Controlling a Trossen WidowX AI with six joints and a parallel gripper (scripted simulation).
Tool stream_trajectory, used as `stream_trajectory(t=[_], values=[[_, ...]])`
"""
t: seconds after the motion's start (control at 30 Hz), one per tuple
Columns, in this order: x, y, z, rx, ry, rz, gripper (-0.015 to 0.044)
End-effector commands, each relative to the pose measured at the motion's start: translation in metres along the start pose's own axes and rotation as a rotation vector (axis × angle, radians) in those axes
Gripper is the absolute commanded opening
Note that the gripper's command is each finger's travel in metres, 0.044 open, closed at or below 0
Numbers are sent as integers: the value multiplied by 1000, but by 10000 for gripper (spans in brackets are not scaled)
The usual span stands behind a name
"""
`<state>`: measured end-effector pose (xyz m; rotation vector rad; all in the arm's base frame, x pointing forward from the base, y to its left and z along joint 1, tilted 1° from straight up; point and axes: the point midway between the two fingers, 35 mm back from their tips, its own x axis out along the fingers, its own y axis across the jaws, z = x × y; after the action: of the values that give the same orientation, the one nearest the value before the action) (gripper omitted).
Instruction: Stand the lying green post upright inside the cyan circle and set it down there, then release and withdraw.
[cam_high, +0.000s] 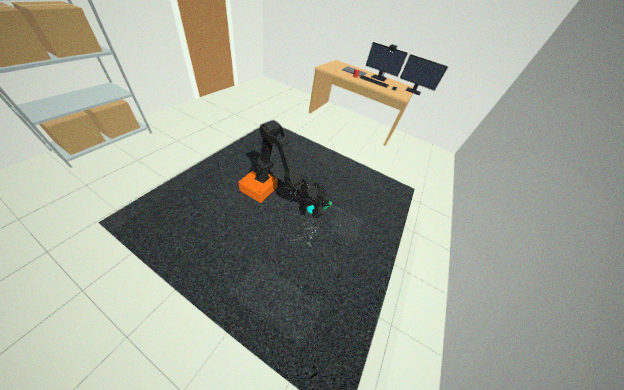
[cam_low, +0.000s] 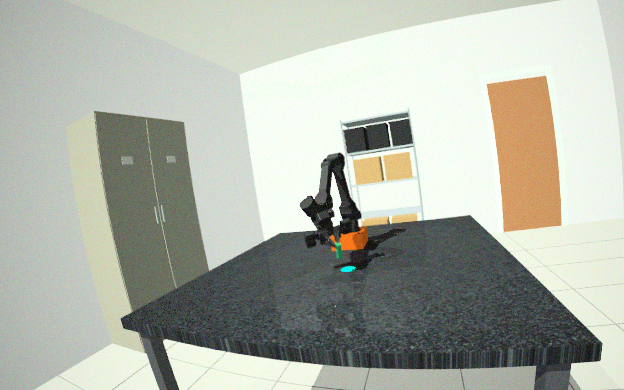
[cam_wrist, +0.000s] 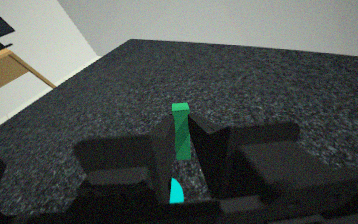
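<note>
Claw (cam_high: 323, 203) (cam_low: 336, 243) (cam_wrist: 180, 117) is pinched on the green post (cam_high: 330, 203) (cam_low: 339, 251) (cam_wrist: 182, 140), one finger either side. Only one arm, so no question of which is nearer.

Post hangs from the fingertips, long axis close to upright: about 12 to 6 o'clock in the exterior view, any small lean too fine to call. Its foot looks to be off the table (cam_low: 425, 300) (cam_wrist: 250, 85).

Cyan circle (cam_high: 310, 209) (cam_low: 348, 269) (cam_wrist: 176, 192) is beyond the foot, uncovered: near 5 o'clock from the post in exterior, roughly 8 to 9 from it in top, 6 in wrist. Orange base (cam_high: 250, 187) (cam_low: 357, 240) sits farther back.

My read: turning mostly done, placement left. Centre over the circle, true up the axis, then lower. Dropping straight down risks an off-centre stand; letting go tilted risks a topple.
</note>
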<state>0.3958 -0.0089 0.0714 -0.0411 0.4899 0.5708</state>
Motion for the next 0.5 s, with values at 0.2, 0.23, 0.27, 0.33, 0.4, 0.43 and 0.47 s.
stream_trajectory(t=[0.2, 0.23, 0.27, 0.33, 0.4, 0.43, 0.47], values=[[-7, 3, -2, -2, -52, 16, 23], [-7, 3, -2, -3, -58, 17, 23], [-8, 4, -2, -5, -63, 18, 23], [-9, 4, -2, -8, -74, 21, 23], [-11, 5, -2, -10, -85, 23, 23], [-11, 5, -2, -12, -90, 25, 23], [-12, 5, -2, -13, -95, 26, 23]])
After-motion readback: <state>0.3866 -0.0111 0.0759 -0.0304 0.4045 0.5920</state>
